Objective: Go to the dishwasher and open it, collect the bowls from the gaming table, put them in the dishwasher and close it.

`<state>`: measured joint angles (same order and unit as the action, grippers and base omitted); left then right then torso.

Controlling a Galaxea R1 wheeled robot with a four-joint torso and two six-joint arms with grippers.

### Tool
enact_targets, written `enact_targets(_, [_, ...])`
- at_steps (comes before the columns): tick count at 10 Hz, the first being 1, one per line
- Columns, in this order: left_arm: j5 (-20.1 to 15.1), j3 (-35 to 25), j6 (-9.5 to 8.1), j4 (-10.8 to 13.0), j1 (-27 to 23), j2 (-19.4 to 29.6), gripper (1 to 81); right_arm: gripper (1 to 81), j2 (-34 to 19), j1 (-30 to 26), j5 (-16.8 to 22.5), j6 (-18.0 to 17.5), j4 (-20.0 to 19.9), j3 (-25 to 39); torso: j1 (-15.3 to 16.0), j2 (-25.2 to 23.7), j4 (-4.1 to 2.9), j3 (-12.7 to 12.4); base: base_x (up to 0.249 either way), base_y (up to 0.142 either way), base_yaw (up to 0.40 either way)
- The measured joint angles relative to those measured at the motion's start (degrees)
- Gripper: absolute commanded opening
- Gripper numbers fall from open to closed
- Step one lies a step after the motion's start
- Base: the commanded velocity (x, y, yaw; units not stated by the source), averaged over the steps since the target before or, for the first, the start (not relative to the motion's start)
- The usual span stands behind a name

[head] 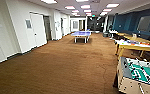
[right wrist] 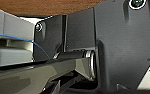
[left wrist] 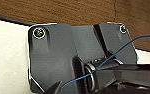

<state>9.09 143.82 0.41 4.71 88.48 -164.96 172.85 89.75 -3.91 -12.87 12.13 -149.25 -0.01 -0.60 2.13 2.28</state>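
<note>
Brown carpet holds one gaming table, one foosball table, one ping-pong table; tool states cannot be told.

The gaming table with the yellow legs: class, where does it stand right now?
In the head view the gaming table stands on the right side of the room, just beyond the green foosball table.

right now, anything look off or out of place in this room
Mostly tidy. One oddity: small bright things, orange and red among them, sit on the yellow-legged gaming table on the right, beyond the foosball table. They are too blurred to identify. A thin dark line also runs across the brown carpet, perhaps a seam.
</note>
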Motion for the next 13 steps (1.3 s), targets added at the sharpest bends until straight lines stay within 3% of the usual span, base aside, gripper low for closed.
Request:
enact_targets(3, [0.11,-0.16,0.0,0.0,-0.04,-1.85,81.1,81.1,-0.69,-0.13,-0.16,0.0,0.13,-0.12,0.01,0.0,0.0,0.0,0.136,0.0,0.0])
enact_targets(10, [0.29,0.0,0.0,0.02,-0.45,-1.27,81.1,81.1,-0.5,0.33,-0.33,-0.02,0.77,-0.12,0.03,0.04,0.0,0.0,0.128,0.0,0.0])
enact_targets(13, [-0.09,-0.09,0.0,0.04,0.5,-1.38,81.1,81.1,-0.66,0.88,-0.07,-0.02,0.79,-0.15,-0.11,-0.05,0.0,-0.02,0.108,-0.061,0.0])
